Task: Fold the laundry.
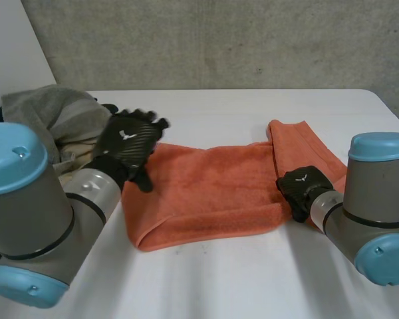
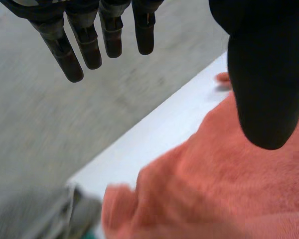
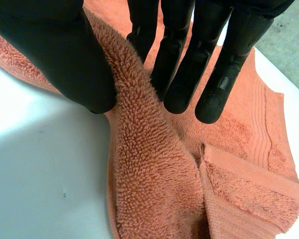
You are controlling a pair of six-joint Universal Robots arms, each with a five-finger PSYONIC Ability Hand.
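An orange towel (image 1: 206,193) lies across the middle of the white table (image 1: 239,279), spread in a long band with its near edge doubled over; its right end turns away toward the far side of the table in a narrower strip. The left hand (image 1: 128,143) is over the left end of the towel, close to a heap of grey clothes (image 1: 50,113) that sits at the table's far left corner. In the left wrist view its fingers (image 2: 92,47) are straight and a little apart from each other, the thumb (image 2: 266,89) stands well away from them, and nothing is between them. The towel's left end (image 2: 214,189) lies below the thumb, and the fingers reach out above the table, short of its far edge (image 2: 159,134). The right hand (image 1: 304,188) rests on the towel near its right end, where the band meets the turned strip. In the right wrist view a raised ridge of the towel (image 3: 149,179) runs up between the thumb (image 3: 65,55) and the fingers (image 3: 182,79): the thumb is against one side of the ridge, the fingers, held close together, are against the other side, so the hand pinches this fold. The bare table (image 3: 45,169) is beside the thumb, and the flat ribbed border of the towel lies just past the fingertips.
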